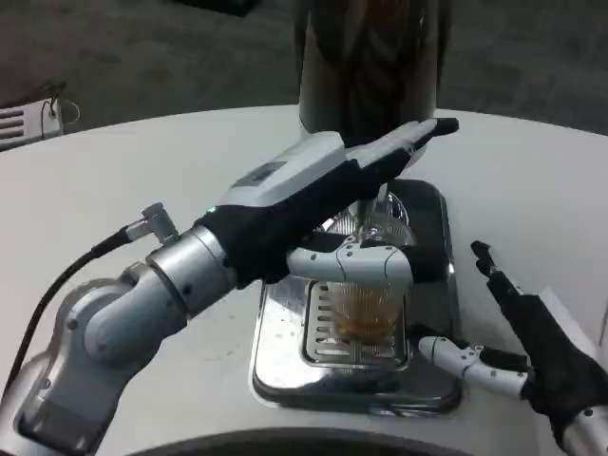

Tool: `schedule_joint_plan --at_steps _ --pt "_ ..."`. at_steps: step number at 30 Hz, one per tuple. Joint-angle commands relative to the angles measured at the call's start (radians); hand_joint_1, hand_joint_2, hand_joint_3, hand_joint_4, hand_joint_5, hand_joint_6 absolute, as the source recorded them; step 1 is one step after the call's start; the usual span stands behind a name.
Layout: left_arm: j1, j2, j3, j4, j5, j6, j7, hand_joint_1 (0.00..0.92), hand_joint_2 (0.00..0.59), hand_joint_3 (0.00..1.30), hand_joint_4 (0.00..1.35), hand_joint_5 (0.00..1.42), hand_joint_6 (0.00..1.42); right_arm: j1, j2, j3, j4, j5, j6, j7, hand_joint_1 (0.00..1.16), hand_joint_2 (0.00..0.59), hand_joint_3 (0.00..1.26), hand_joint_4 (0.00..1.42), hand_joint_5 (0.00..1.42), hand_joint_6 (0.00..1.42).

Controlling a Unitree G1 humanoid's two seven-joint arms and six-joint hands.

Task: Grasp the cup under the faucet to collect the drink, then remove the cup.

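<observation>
Mid-task, collecting stage. Left hand [347, 204] reaches across the drip tray [432, 313], fingers [356, 263] spread open above the clear ribbed cup [364, 309], which stands on the tray grate directly under the faucet [380, 204] of the dark drink dispenser [370, 66]. Cup shows an amber layer at the bottom, so filling looks started but far from full. Right hand [537, 347] hovers just right of the tray over the white bench [142, 171], fingers spread wide, holding nothing. Grasp not yet done; still left: finish the fill, then lift the cup clear of the tray.
</observation>
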Motion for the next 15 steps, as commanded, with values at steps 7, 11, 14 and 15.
schedule_joint_plan --at_steps 7,11,14,15 --pt "0.021 0.025 -0.028 -0.017 0.037 0.024 -0.051 0.0 0.0 0.04 0.0 0.04 0.04 -0.045 -0.004 0.017 0.055 0.034 0.008 -0.029 0.71 0.261 0.0 0.0 0.0 0.0" --pt "0.021 0.031 -0.027 -0.034 0.041 0.029 -0.053 0.0 0.0 0.04 0.0 0.04 0.04 -0.053 -0.007 0.021 0.068 0.044 0.007 -0.031 0.71 0.261 0.0 0.0 0.0 0.0" --pt "0.025 0.035 -0.025 -0.053 0.042 0.029 -0.052 0.0 0.0 0.04 0.0 0.04 0.04 -0.062 -0.009 0.023 0.078 0.054 0.006 -0.035 0.7 0.264 0.0 0.0 0.0 0.0" --pt "0.027 0.037 -0.023 -0.063 0.043 0.029 -0.051 0.0 0.0 0.04 0.0 0.04 0.04 -0.065 -0.009 0.023 0.081 0.057 0.006 -0.036 0.7 0.265 0.0 0.0 0.0 0.0"
